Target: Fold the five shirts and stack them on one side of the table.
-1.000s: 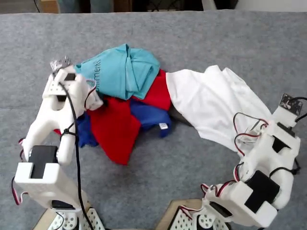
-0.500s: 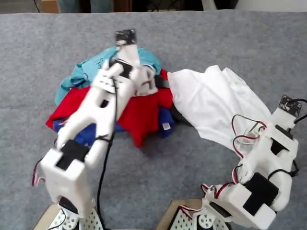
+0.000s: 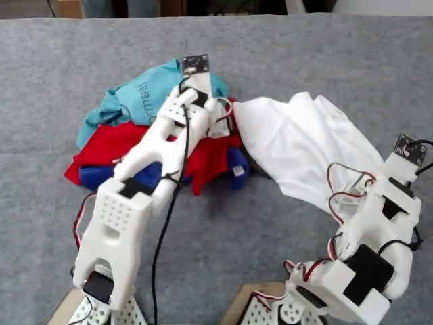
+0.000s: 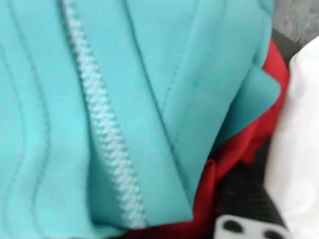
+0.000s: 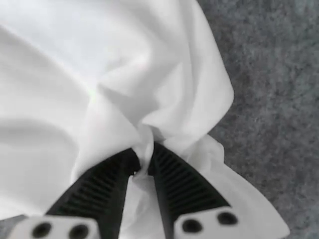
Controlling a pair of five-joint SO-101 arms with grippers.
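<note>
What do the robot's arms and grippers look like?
The left arm and right arm are blocky white plastic with black motors. A black cable runs along the left; red and black wires loop over the right. The right gripper has black ribbed fingers.

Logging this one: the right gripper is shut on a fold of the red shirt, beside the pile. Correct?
No. The right gripper is shut on a fold of the white shirt, beside the pile; the right wrist view shows white fabric pinched between its fingers.
</note>
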